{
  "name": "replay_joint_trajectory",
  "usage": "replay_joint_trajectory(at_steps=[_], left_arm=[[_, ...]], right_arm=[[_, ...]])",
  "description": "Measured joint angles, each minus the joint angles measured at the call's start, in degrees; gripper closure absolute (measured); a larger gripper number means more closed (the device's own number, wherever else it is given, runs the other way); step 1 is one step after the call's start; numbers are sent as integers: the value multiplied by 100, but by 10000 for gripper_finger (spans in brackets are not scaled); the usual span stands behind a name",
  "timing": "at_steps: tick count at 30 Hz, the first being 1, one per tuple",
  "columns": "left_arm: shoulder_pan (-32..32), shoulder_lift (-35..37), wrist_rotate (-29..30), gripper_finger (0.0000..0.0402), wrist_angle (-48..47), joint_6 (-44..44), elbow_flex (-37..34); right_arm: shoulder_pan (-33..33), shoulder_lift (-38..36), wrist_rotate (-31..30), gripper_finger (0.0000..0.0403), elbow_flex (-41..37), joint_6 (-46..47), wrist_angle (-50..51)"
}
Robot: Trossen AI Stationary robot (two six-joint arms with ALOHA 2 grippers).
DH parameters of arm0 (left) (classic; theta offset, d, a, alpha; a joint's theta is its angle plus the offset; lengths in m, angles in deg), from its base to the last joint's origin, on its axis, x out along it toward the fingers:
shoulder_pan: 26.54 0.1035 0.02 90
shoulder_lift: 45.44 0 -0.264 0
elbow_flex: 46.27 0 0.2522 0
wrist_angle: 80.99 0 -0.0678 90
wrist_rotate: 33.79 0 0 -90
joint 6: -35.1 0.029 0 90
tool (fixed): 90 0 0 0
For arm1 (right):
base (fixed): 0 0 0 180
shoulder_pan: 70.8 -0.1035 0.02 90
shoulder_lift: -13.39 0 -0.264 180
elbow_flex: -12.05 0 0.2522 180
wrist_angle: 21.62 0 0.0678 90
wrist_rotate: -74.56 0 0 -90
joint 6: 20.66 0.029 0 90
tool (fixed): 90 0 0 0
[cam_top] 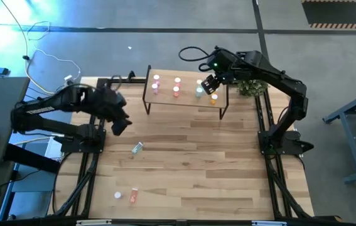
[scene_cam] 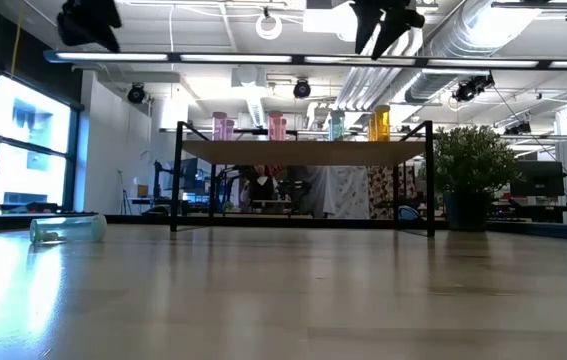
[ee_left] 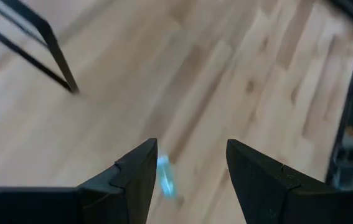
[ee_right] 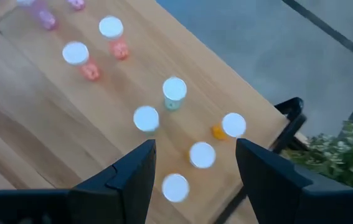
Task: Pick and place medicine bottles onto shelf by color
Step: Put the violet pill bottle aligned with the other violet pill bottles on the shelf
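A light wood-plank table (cam_top: 190,163) fills the high view; the small wooden shelf on black legs (cam_top: 187,95) carries white-capped pink, red, green and orange medicine bottles (cam_top: 176,88), while a pale green bottle (cam_top: 137,147) lies on the planks. In the low view it lies left (scene_cam: 66,229). The left wrist view shows the left gripper (ee_left: 192,171) released above it. The right wrist view shows the right gripper (ee_right: 195,168) spread, empty, over the shelf.

Light is bright and even over the table (cam_top: 190,163), coming from ceiling strip lamps (scene_cam: 293,60) seen in the low view, with daylight through a window (scene_cam: 23,150) at that view's left edge laying pale glare on the near planks. The overhead picture has a blue flare in its top-left corner. The left wrist picture is smeared (motion blur throughout); a lying bottle (ee_left: 165,177) there shows only as a bluish streak. The bottle caps (ee_right: 174,88) in the right wrist picture glow, overexposed and soft.
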Motion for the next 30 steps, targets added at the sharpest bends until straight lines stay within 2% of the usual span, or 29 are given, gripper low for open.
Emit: replay_joint_trajectory(at_steps=[4,8,17,23,30], left_arm=[[-880,-2,43,218,-434,-646,0],[-1844,-38,119,218,-464,-1339,-1],[-3955,-387,1089,218,-435,-2643,-4],[-4818,-886,1199,218,-380,-3193,-4],[-5502,-1679,1203,218,-28,-3345,-4]], right_arm=[[0,-72,-1,190,0,-302,157],[0,-85,-1,190,0,-667,219],[2,-85,-1,190,0,-1158,193],[2,-85,-3,190,0,-1163,143],[2,-85,-3,190,0,-1146,75]])
